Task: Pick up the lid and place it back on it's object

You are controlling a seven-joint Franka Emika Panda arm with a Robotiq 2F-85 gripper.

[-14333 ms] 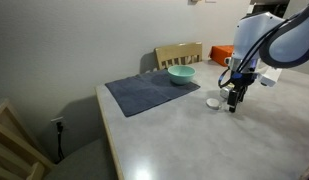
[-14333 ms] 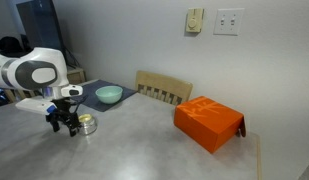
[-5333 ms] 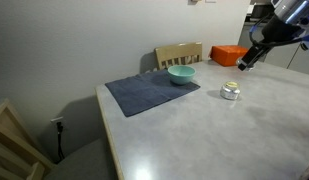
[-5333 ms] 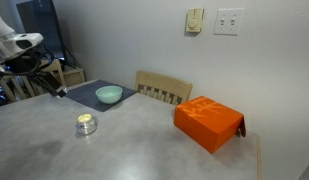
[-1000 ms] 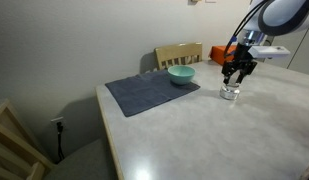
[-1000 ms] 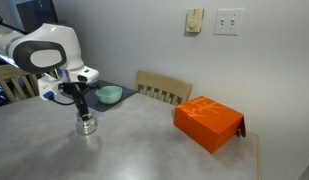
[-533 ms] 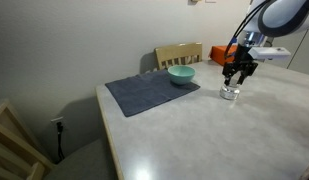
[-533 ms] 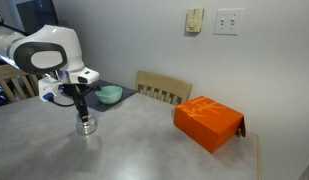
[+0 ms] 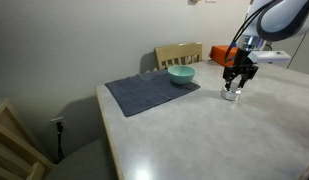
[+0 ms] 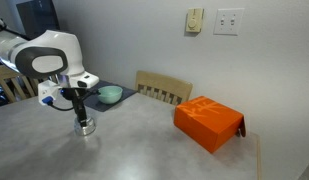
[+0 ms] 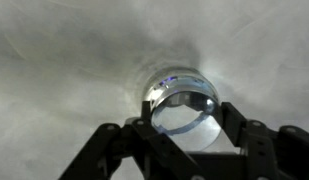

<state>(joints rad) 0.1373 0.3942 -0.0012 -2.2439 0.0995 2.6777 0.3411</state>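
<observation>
Seating the lid on the jar looks like your step; the gripper is clenched around it, the jar upright on the table. Next, release gently and lift straight up.

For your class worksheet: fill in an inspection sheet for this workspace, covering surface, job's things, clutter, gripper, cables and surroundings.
Surface: pale table, with a grey mat on its far side.
Job's things: small glass jar stands on bare table beside the mat; lid is at its mouth, whether fully seated cannot be told.
Clutter: teal bowl on the mat; orange box on the table, apart from the jar.
Gripper: gripper directly over the jar, closed on the lid.
Cables: nothing seen on the table.
Surroundings: wooden chair behind the table; wall switches above.
</observation>
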